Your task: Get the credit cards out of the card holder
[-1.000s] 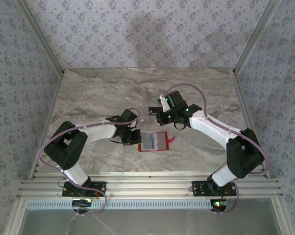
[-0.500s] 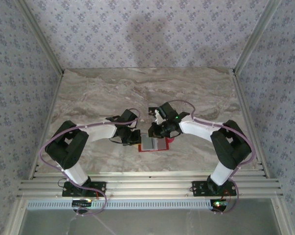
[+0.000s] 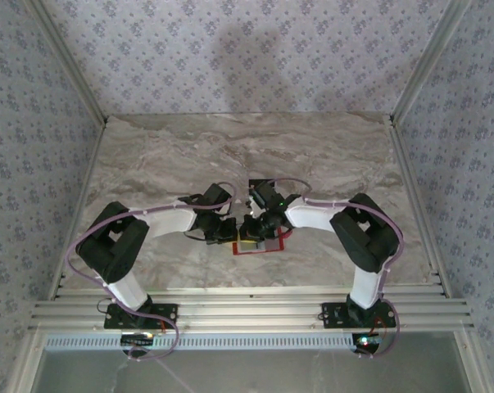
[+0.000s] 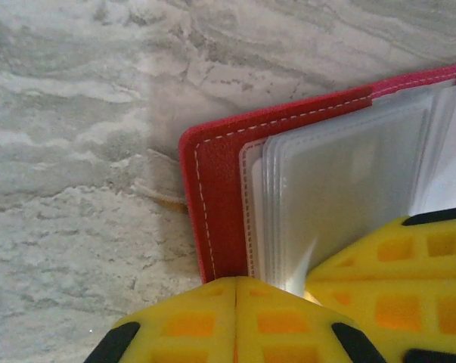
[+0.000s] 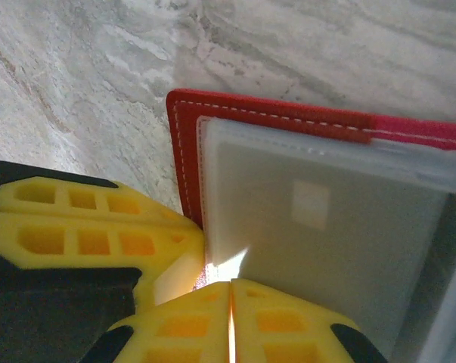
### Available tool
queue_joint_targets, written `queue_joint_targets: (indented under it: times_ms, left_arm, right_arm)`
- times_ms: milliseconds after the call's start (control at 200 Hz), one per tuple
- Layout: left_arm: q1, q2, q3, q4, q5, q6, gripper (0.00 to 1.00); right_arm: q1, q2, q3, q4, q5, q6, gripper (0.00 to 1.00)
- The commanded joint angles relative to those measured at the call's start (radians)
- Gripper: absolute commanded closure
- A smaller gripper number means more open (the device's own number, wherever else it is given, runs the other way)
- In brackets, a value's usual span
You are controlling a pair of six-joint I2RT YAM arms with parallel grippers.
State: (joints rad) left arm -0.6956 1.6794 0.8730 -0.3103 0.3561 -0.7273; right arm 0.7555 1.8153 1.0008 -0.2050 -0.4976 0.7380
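Note:
The red card holder (image 3: 269, 245) lies open on the marble table, its clear sleeves (image 4: 341, 181) facing up. Through the top sleeve (image 5: 318, 227) shows a greyish shape with a pale square; no dark credit card face is plain to see. My left gripper (image 3: 228, 230) is shut, and its yellow tips (image 4: 237, 302) press on the holder's red left edge (image 4: 212, 197). My right gripper (image 3: 252, 232) is shut too, its tips (image 5: 230, 310) on the sleeves' near corner, right beside the left fingers (image 5: 84, 227). The right fingers (image 4: 394, 280) cover the sleeves' left part.
The holder's small red tab (image 3: 286, 235) sticks out at its right side. Bare marble (image 3: 230, 147) stretches behind and to both sides. Patterned walls (image 3: 33, 123) close in the table, and an aluminium rail (image 3: 247, 315) runs along the near edge.
My right arm has swung left and down from behind the holder onto its left part, beside the left gripper. The left gripper and the holder have stayed put.

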Motion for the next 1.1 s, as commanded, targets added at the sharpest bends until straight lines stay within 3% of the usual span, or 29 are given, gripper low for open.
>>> queue_joint_targets:
  times_ms: [0, 200, 460, 1094]
  left_arm:
    - [-0.009, 0.017, 0.017, -0.021, 0.020, -0.002, 0.92]
    - [-0.009, 0.016, 0.015, -0.024, 0.020, -0.002, 0.92]
    - [-0.009, 0.019, 0.018, -0.027, 0.018, 0.001, 0.92]
    - [-0.010, 0.008, 0.016, -0.033, 0.015, 0.006, 0.92]
  right_arm:
    - [0.008, 0.025, 0.027, 0.003, -0.010, 0.016, 0.90]
    - [0.007, 0.027, 0.024, -0.059, 0.036, -0.003, 0.89]
    - [0.005, -0.010, 0.033, -0.180, 0.111, -0.050, 0.74]
    - [0.022, -0.045, 0.137, -0.445, 0.324, -0.146, 0.56]
